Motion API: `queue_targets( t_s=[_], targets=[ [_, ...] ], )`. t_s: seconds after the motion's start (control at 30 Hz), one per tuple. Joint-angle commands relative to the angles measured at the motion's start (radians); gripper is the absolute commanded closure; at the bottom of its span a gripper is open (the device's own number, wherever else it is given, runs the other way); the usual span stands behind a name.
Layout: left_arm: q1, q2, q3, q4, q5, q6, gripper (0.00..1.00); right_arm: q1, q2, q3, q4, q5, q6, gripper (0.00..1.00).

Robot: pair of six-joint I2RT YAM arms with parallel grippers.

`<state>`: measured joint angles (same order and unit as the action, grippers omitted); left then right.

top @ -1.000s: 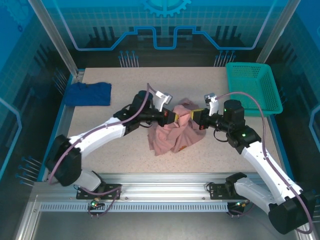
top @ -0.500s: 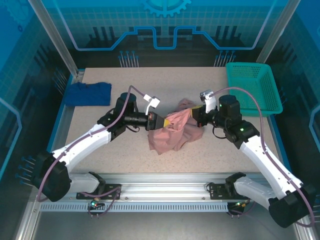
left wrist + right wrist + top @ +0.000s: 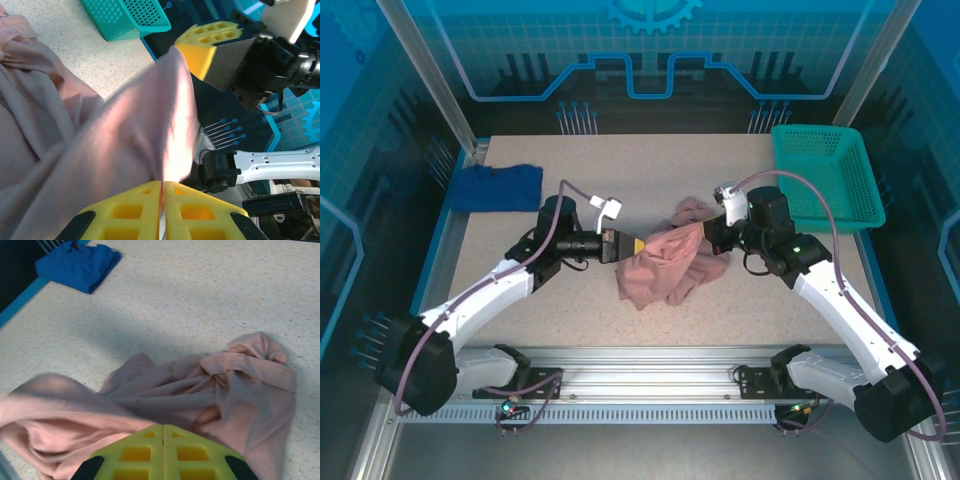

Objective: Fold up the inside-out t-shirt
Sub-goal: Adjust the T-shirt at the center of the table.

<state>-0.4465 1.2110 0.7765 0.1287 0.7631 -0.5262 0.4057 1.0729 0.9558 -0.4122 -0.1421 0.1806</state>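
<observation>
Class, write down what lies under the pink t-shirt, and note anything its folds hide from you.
The pink t-shirt lies crumpled on the speckled table, which shows all around it. Anything beneath its folds is covered and cannot be told.

One t-shirt [image 3: 660, 272], one blue cloth [image 3: 498, 187], one basket [image 3: 817, 130].
</observation>
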Motion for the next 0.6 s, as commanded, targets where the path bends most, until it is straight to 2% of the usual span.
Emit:
queue_targets(
  t_s=[0.0,0.17,0.23,0.37,0.57],
  targets=[
    [0.009,-0.036,-0.002,-0.051,-0.049,0.013,0.9,0.013,0.008,0.027,-0.009,0.027,-0.007,1.0],
    [0.004,-0.006,0.048,-0.226,-0.254,0.07,0.92,0.034,0.025,0.039,0.016,-0.023,0.006,1.0],
    [-0.029,-0.007,0.054,-0.237,-0.285,0.101,0.84,0.034,0.029,0.035,0.035,-0.061,0.032,1.0],
    [-0.207,0.004,0.099,-0.269,-0.422,0.225,0.67,0.032,0.041,0.038,0.053,-0.113,0.073,1.0],
    [-0.307,0.159,0.19,-0.206,-0.42,0.23,0.52,0.025,0.03,0.049,0.045,-0.127,0.079,1.0]
  ],
)
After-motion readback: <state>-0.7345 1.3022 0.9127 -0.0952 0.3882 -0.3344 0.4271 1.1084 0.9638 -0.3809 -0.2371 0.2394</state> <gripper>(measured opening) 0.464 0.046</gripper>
